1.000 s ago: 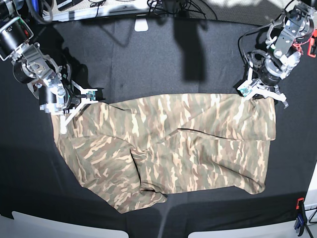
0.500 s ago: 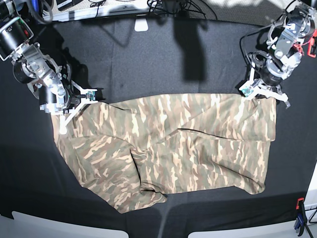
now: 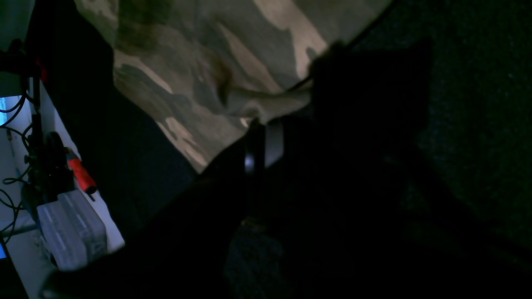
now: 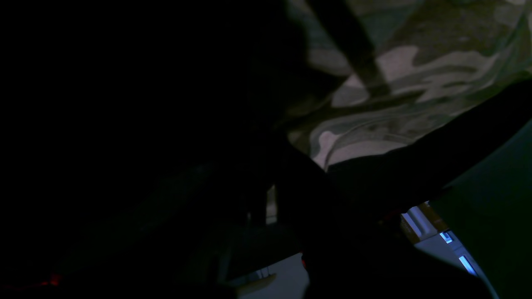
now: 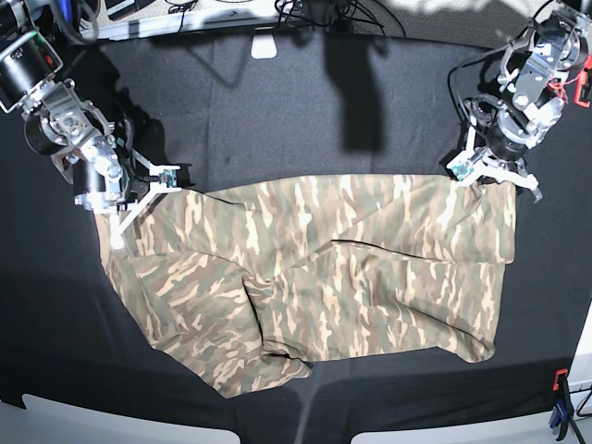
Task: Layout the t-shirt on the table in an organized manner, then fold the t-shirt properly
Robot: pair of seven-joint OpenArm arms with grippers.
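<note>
While spread flat, the t-shirt covers part of the table.

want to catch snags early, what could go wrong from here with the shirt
The t-shirt is bunched near its lower middle; pulling the far corners apart may tighten that crease rather than flatten it. The left gripper and right gripper sit at the far edge only, so cloth could slip free.

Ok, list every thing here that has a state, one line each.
T-shirt: spread on the table, rumpled, with folds across the middle and a bunched lower corner.
Table: black cloth, partly covered by the shirt.
Left gripper: at the shirt's far corner, fingers spread; grip unclear.
Right gripper: at the opposite far corner, fingers spread; grip unclear.
</note>
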